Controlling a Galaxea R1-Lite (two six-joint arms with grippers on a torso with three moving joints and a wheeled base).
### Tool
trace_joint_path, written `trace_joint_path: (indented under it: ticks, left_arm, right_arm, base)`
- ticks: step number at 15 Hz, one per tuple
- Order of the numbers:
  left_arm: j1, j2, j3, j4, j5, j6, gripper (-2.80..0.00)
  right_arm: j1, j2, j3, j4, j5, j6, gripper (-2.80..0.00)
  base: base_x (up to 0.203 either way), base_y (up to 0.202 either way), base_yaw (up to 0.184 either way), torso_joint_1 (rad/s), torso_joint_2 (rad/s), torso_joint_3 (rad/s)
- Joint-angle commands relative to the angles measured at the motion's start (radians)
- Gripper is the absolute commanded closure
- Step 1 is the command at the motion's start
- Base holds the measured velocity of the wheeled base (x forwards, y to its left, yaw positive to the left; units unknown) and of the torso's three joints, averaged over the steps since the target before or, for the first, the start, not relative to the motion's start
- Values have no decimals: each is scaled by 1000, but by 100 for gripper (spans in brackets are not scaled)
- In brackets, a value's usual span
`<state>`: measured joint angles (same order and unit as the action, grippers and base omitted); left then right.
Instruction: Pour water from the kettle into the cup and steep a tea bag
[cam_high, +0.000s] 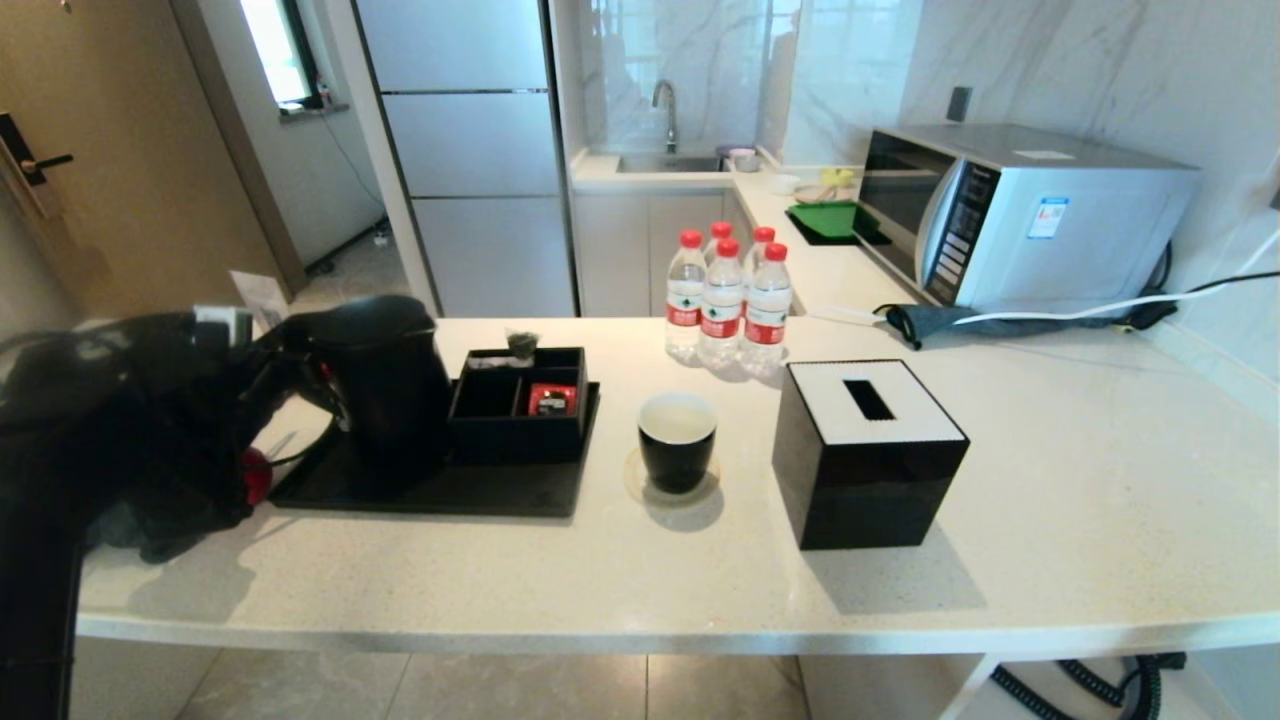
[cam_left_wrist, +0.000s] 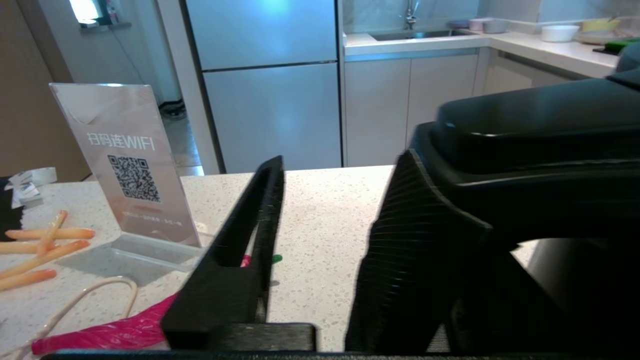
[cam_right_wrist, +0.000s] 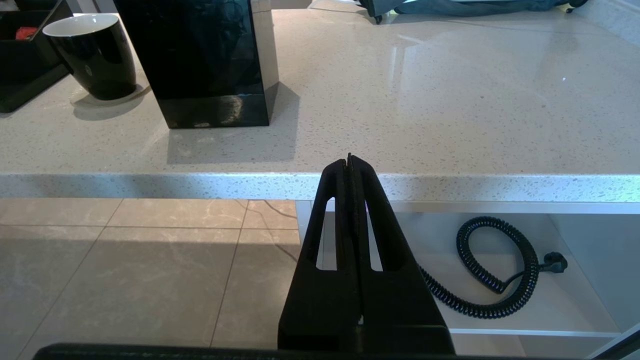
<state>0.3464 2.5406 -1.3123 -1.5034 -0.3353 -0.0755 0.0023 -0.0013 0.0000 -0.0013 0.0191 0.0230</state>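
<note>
Because the kettle (cam_high: 385, 385) is tall, rigid and likely heavy with water, its big loop handle is the sensible place to take hold, and the left end effector (cam_left_wrist: 330, 220) sits right there, at the kettle's handle side on the black tray (cam_high: 430, 490). In the left wrist view its fingers (cam_left_wrist: 240, 250) are half open with one against the handle; whether they grip it yet I cannot tell. The cup (cam_high: 677, 440) stands upright on the table (cam_high: 1050, 480), just beyond the tray on the side away from the kettle; glossy and breakable, it could slide if bumped. A small dark tea bag (cam_high: 521, 343) seems to rest at the far edge of the compartment box (cam_high: 520, 400) beside the kettle, light and limp. The right end effector (cam_right_wrist: 350, 165) hangs pressed shut, empty, above the table edge.
</note>
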Motion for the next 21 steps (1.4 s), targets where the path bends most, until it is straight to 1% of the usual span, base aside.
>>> trace_joint_path:
  ticks: [1, 7, 11, 16, 21]
  left_arm:
    - [2, 2, -4, -12, 1, -3, 0]
    - [-1, -15, 2, -27, 6, -4, 0]
    - [-8, -60, 16, -29, 16, -6, 0]
    - [-7, -140, 104, -61, 21, -12, 0]
    - [1, -231, 193, -67, 25, -23, 0]
  right_arm:
    - [1, 1, 0, 0, 1, 0, 0]
    - [1, 1, 0, 0, 1, 0, 0]
    - [1, 1, 0, 0, 1, 0, 0]
    - [1, 1, 0, 0, 1, 0, 0]
    - [1, 1, 0, 0, 1, 0, 0]
  base:
    - [0, 0, 0, 0, 0, 0]
    - [0, 0, 0, 0, 0, 0]
    - [0, 0, 0, 0, 0, 0]
    - [0, 0, 0, 0, 0, 0]
    - [0, 0, 0, 0, 0, 0]
